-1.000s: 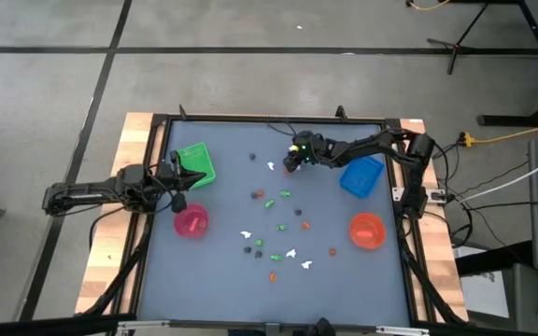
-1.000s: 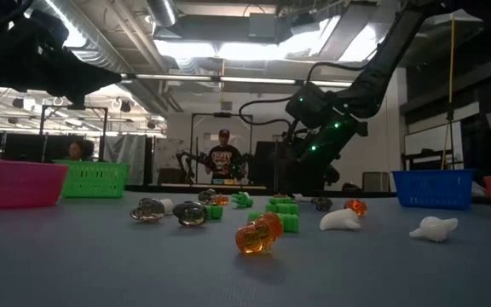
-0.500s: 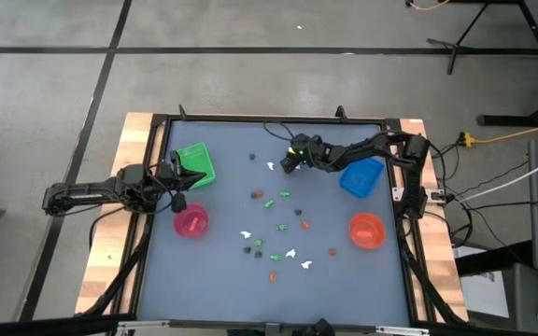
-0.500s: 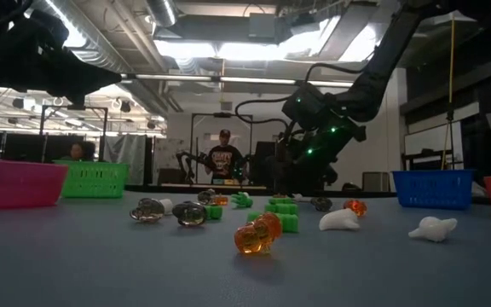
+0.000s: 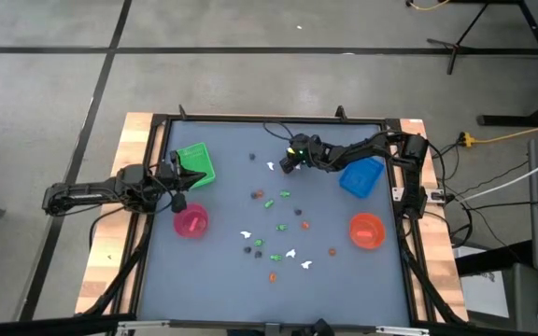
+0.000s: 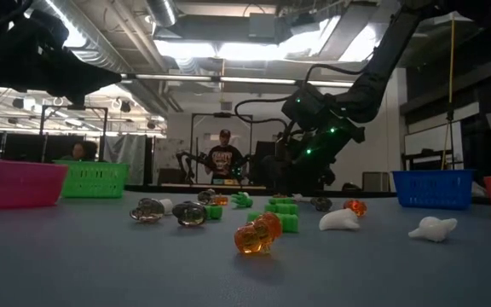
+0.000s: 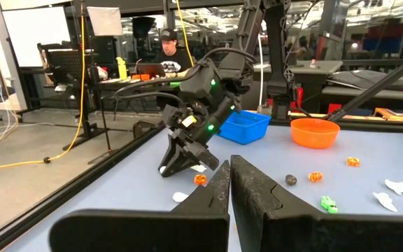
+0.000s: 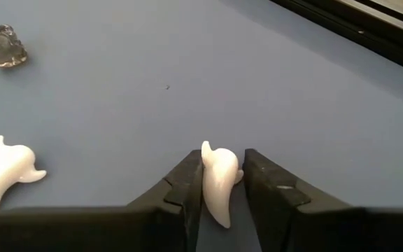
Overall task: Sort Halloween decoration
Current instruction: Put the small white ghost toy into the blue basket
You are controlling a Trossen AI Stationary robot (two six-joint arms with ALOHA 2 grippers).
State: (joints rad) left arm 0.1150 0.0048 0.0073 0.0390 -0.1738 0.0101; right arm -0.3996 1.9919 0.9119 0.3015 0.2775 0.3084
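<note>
Two fingers of the right gripper (image 8: 221,183) pinch a white figure (image 8: 220,180) between them, ready to lift it for sorting; the left gripper (image 7: 229,183) waits, fingers pressed together.

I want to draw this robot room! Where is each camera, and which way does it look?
High: above, looking straight down; both arms show.
Low: at tabletop height, looking across; the right arm shows.
Left wrist: on the left arm, its shut left gripper low, facing the right arm.
Right wrist: on the right arm, right gripper shut on a white ghost.
Shared: high and left wrist both show the blue tray.
</note>
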